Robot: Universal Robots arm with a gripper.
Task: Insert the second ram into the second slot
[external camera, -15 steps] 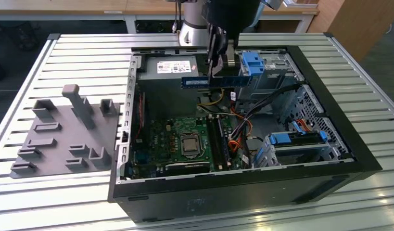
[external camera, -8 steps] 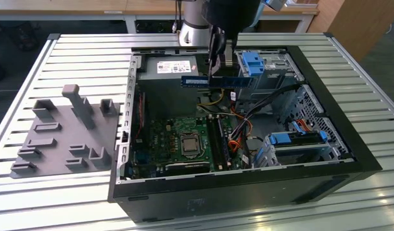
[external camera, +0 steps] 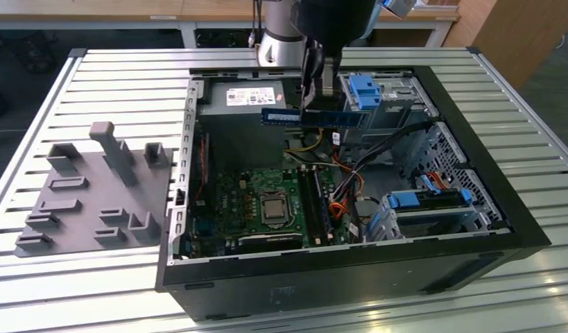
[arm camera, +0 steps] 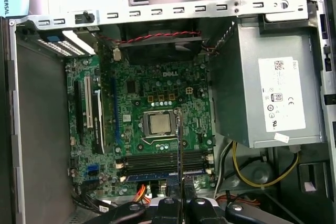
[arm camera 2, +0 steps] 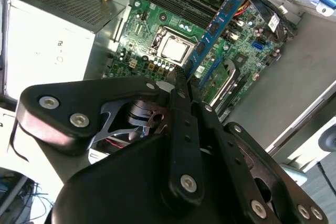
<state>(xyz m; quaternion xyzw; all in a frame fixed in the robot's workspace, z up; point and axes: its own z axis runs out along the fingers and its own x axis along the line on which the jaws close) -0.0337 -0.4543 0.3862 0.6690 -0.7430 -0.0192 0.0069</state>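
Observation:
My gripper (external camera: 316, 109) hangs over the open computer case (external camera: 358, 270), shut on the second ram (external camera: 313, 118), a thin blue circuit stick held level above the power supply's edge. In the second wrist view the ram (arm camera 2: 218, 27) juts out from the gripper (arm camera 2: 184, 77) over the motherboard. In the first wrist view it appears edge-on as a thin line (arm camera: 179, 145) above the gripper (arm camera: 181, 203). The dark memory slots (arm camera: 163, 160) lie side by side beside the processor socket (arm camera: 160, 123), well below the stick. I cannot tell which of them is the second slot.
A grey power supply (external camera: 247, 97) fills the case's far corner. Blue drive-bay latches (external camera: 363, 90) and a lower drive cage (external camera: 422, 201) stand at the exterior view's right, with cables (external camera: 344, 191) beside the slots. A grey fixture plate (external camera: 89, 194) lies on the slatted table at the exterior view's left.

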